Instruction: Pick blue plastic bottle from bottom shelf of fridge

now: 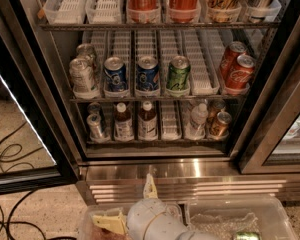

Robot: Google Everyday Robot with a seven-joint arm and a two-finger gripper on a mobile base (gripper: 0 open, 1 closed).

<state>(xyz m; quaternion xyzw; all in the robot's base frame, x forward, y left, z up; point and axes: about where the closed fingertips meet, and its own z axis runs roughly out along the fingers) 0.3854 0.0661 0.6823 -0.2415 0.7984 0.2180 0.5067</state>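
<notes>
Our claw [124, 200] hung open just below the base [190, 171], well short of the bottle [147, 121], which stood on the bottom shelf [170, 120] above the base. We feared that a skewed reach could seize or topple its twin [123, 124], just beside it.

Warm, dim indoor light throughout. Brightest inside the fridge [57, 84], with small highlights on the can tops. Hard glare in bands along the ribbed steel base [200, 181]. Thin white streak [25, 116] down the glass door at left. Bottom shelf [155, 141] shadowed toward the back. Pale claw [131, 204] low at the bottom edge, fingers apart, softly lit from above.
</notes>
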